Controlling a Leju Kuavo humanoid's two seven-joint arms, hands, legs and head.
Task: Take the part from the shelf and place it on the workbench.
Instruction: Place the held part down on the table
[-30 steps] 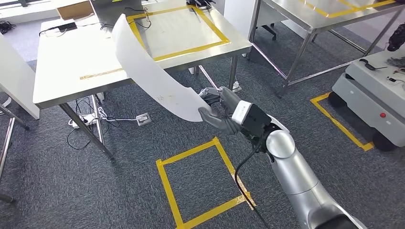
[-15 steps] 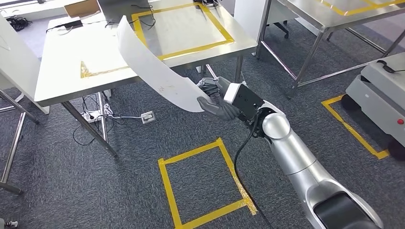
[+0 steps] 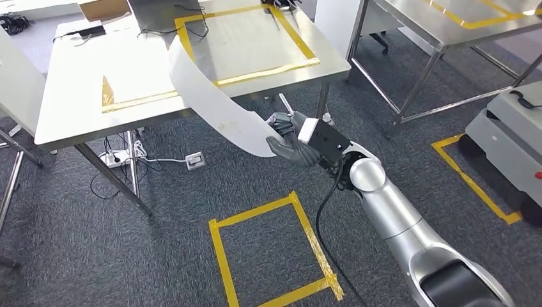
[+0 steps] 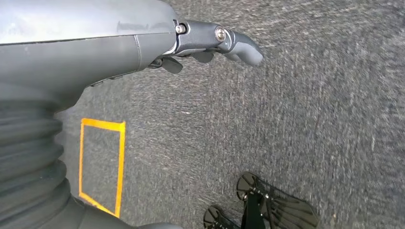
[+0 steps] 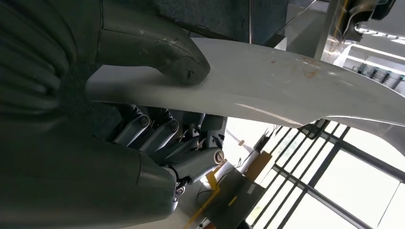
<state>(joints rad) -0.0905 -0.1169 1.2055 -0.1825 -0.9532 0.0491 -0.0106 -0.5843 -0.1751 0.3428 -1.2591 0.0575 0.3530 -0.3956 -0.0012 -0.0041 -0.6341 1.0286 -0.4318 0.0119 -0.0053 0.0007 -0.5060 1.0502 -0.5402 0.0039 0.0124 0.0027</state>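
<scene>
The part [image 3: 211, 102] is a long, curved white panel. My right hand [image 3: 291, 141] grips its near end, thumb on top and fingers underneath, out in front of me at arm's length. The panel slants up and away, and its far end lies over the front edge of the steel workbench [image 3: 77, 83], beside a yellow taped rectangle [image 3: 246, 38]. In the right wrist view the thumb [image 5: 176, 62] presses on the white part [image 5: 286, 81]. My left hand [image 4: 210, 43] hangs over the grey carpet, fingers apart and holding nothing.
A yellow tape square [image 3: 268, 249] marks the carpet in front of me. A power strip [image 3: 195, 160] and cables lie under the workbench. A second steel table [image 3: 447, 25] stands at the right, with a white wheeled cart [image 3: 511, 134] in front of it. A white panel [image 3: 16, 83] stands at far left.
The whole picture has shifted as the camera moved. My right hand still grips the part, whose far end now reaches less far over the workbench edge.
</scene>
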